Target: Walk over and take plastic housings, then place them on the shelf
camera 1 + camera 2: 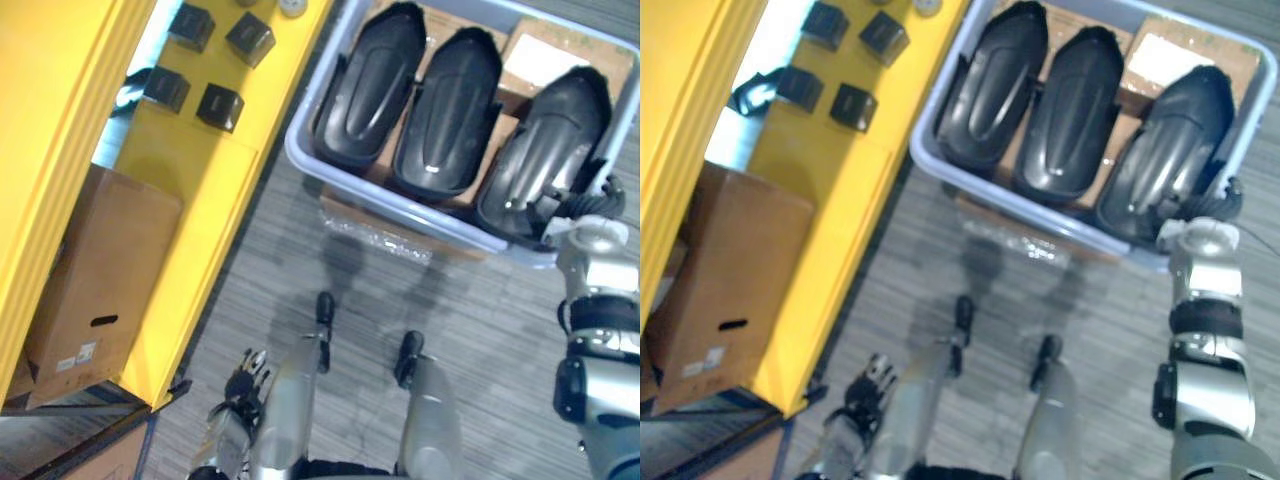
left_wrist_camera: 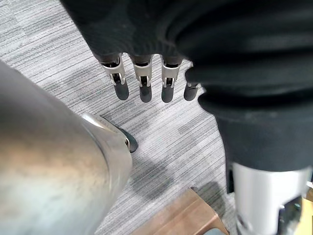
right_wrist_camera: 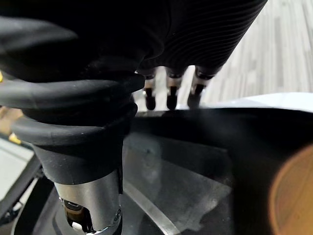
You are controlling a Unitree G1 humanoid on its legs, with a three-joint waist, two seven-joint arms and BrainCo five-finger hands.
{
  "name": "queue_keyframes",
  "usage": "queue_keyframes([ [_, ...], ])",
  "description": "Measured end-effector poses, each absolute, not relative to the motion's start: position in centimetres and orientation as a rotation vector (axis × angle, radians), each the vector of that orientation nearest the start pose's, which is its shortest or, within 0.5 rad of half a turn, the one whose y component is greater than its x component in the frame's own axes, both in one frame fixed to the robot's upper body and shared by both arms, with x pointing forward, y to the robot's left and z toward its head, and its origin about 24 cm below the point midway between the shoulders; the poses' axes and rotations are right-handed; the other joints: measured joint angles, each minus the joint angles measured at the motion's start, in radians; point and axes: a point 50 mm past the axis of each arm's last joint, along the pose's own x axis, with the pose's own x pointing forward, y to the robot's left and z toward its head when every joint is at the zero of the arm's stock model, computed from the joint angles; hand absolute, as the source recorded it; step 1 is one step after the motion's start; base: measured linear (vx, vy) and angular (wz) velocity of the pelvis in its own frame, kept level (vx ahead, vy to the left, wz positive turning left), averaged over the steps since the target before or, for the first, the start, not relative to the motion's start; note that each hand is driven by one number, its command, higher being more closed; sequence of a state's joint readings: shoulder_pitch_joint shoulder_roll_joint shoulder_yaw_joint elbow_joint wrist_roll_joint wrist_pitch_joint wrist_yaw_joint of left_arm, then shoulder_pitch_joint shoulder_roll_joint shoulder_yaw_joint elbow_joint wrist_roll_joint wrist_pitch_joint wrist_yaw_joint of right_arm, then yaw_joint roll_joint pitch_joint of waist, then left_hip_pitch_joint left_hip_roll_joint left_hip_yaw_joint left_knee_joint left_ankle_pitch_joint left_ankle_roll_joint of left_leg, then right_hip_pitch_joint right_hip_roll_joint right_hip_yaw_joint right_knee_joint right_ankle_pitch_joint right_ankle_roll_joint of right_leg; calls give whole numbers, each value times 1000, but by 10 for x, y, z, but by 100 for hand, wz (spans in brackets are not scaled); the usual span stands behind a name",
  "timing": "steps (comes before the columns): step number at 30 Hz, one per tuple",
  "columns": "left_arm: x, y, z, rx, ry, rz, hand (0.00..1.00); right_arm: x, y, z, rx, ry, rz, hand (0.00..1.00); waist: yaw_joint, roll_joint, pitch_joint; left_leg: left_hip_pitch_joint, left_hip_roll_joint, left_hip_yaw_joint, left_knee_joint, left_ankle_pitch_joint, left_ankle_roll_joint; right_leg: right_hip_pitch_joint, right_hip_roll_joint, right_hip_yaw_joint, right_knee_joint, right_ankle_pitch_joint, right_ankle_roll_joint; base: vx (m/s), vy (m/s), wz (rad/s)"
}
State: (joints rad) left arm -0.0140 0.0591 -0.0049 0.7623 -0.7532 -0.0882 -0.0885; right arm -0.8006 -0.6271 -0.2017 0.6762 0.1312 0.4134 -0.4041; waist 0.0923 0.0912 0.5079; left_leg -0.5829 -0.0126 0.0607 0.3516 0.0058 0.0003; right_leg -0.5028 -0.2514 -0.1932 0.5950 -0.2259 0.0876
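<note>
Grey carpet point(image 1: 480, 320): right hand point(image 3: 171, 95), fingers straight, over rightmost housing point(image 1: 545, 150) in bin point(image 1: 400, 205).

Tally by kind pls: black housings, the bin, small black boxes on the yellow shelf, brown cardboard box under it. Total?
Black housings: 3
Bin: 1
Small black boxes: 4
Cardboard box: 1
Total: 9

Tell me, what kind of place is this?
Probably a factory or warehouse. A bin holds three black plastic housings, a yellow shelf carries small black parts, and a cardboard box sits by it.
</note>
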Motion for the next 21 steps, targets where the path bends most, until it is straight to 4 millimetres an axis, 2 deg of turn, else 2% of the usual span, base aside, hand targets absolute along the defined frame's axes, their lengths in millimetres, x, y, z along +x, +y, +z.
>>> queue_keyframes([
  [1,193,170,-107,-677,588,243,0,350,-338,178,-244,137,-803,0,0,0,0,-9,-2,0,9,-2,3,-9,-4,-1,8,-5,1,-28,2,9],
  [2,194,170,-106,-689,580,249,0,350,-338,181,-262,139,-822,100,-1,-4,2,-17,-8,1,11,-3,4,-22,-13,1,19,-10,1,-29,-1,11],
  [5,194,170,-105,-688,574,250,0,350,-340,185,-273,153,-861,100,0,-4,2,-43,-8,1,28,-4,6,-42,-18,-3,36,-16,1,-20,-6,10],
  [7,195,170,-104,-685,570,246,0,346,-350,190,-331,176,-915,100,2,-5,3,-62,-14,2,43,-6,8,-60,-29,-3,55,-22,2,-21,-4,9],
  [15,196,170,-103,-681,568,240,0,341,-358,187,-469,266,-975,100,1,-5,3,-68,-17,6,52,-9,12,-65,-37,-4,67,-27,5,-3,-1,1],
  [21,199,168,-99,-665,548,213,0,340,-360,184,-509,293,-989,100,5,-5,3,-85,-18,7,76,-13,12,-76,-41,-4,83,-32,6,-2,-4,1],
])
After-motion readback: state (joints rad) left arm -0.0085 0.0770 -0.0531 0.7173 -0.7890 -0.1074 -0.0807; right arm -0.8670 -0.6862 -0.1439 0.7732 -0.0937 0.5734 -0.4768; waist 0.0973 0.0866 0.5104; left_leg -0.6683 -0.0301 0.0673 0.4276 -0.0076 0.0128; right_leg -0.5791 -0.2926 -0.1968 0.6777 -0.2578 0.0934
